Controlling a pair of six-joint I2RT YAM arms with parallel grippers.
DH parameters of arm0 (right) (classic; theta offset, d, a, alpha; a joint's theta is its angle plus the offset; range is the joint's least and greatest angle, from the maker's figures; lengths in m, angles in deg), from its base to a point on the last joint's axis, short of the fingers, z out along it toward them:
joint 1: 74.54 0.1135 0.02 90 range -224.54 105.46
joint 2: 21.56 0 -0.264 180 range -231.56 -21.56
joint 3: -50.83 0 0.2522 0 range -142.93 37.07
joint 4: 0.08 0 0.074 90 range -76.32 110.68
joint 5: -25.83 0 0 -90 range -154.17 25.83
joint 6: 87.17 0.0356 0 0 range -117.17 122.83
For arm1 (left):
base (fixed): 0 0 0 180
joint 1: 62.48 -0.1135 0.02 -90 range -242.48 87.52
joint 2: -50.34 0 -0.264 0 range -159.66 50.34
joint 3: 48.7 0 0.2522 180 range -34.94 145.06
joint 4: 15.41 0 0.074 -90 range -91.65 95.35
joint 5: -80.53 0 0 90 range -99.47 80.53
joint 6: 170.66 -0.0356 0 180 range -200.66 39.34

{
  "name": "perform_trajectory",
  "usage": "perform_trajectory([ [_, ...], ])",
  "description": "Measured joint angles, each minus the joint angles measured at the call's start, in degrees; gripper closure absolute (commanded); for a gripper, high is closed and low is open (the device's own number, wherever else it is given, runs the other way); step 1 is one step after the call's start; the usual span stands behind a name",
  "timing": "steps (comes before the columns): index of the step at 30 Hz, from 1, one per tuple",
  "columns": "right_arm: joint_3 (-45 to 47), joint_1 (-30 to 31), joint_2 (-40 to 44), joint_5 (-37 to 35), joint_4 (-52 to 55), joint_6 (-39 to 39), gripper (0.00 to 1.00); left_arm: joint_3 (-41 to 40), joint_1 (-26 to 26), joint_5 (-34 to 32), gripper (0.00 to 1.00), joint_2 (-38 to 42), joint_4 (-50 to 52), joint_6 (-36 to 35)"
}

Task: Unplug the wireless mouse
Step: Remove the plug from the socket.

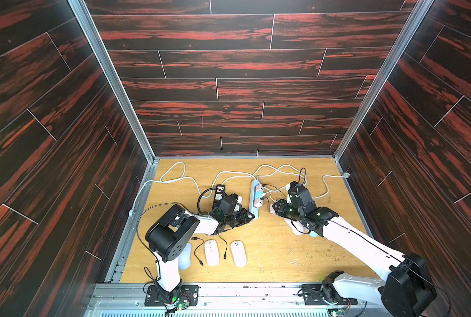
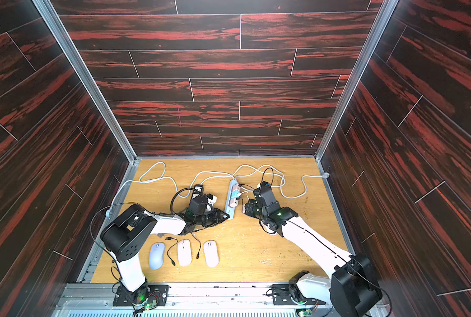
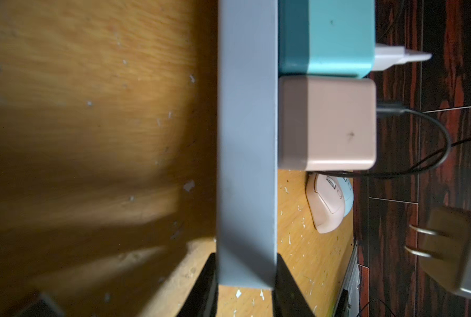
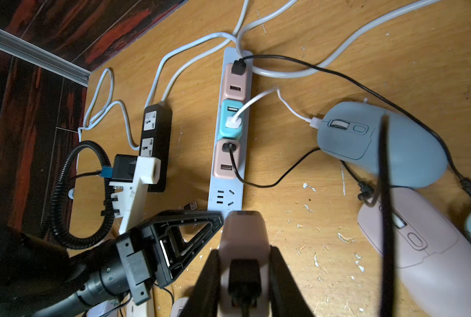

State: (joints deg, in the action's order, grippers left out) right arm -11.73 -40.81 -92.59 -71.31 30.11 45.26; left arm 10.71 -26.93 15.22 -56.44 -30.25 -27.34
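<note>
In both top views my right arm (image 1: 360, 241) is covering most of the pink wireless mouse (image 4: 426, 252), which is lying near the power strip (image 4: 226, 197), beside a grey-blue mouse (image 4: 393, 148). The frame edge is cutting off the black cable (image 4: 244, 285) leaving the charger, so I cannot trace it. My right gripper (image 4: 244, 254) is clamping a blurred pink USB charger (image 4: 242, 230), which is sitting off the strip with its 2 prongs bare. My left gripper (image 3: 246, 263) is clamping the strip's end.

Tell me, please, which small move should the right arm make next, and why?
Probably carry the pink charger aside and set it on the table: the right gripper holds it, its prongs are free of the power strip, whose end the left gripper pins.
</note>
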Motion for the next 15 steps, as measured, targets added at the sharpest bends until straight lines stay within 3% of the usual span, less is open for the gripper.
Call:
perform_trajectory([
  [4, 0.0, 0.02, 0.02, -0.44, 0.28, -0.24, 1.0, 0.0, 0.13, 0.24, 0.53, 0.0, 1.55, -0.11],
  [7, 0.0, 0.02, 0.22, -1.01, 0.33, -0.96, 1.0, 0.15, 0.15, 0.2, 0.39, 0.52, 3.15, -1.09],
  [11, -0.26, 0.0, 0.7, -1.27, 0.61, -2.8, 1.0, 0.22, 0.15, -1.99, 0.25, 4.72, 9.07, -3.76],
  [15, -0.81, 0.0, 1.09, -1.05, 0.68, -5.03, 1.0, 0.57, 0.15, -5.73, 0.18, 11.08, 16.24, -7.82],
])
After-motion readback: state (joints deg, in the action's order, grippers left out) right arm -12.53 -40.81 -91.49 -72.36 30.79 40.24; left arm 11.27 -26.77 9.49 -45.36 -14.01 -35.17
